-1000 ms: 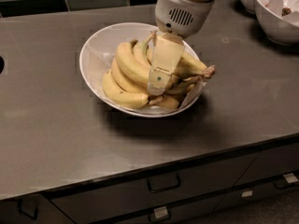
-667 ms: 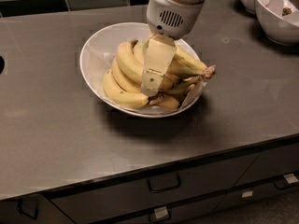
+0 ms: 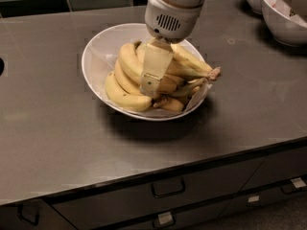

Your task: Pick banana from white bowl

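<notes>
The wide white bowl (image 3: 98, 56) sits on the grey counter and holds several bananas. The banana (image 3: 128, 60), plump and pale yellow, lies loose at the left of the pile, above two slimmer ones. A bunch joined at a brown stem (image 3: 214, 73) lies on the right. My gripper (image 3: 149, 87) reaches down from the white arm head (image 3: 170, 18) into the middle of the pile, right beside the plump banana. Its lower end shows in front of the fruit.
Two smaller white bowls (image 3: 283, 23) stand at the back right corner. A dark tiled wall runs along the back. The counter's front edge (image 3: 158, 169) has drawers with handles below it. A dark round opening (image 3: 1, 66) is at the far left.
My gripper has shifted a little to the left and lower into the banana pile. The bananas and the bowl have not moved.
</notes>
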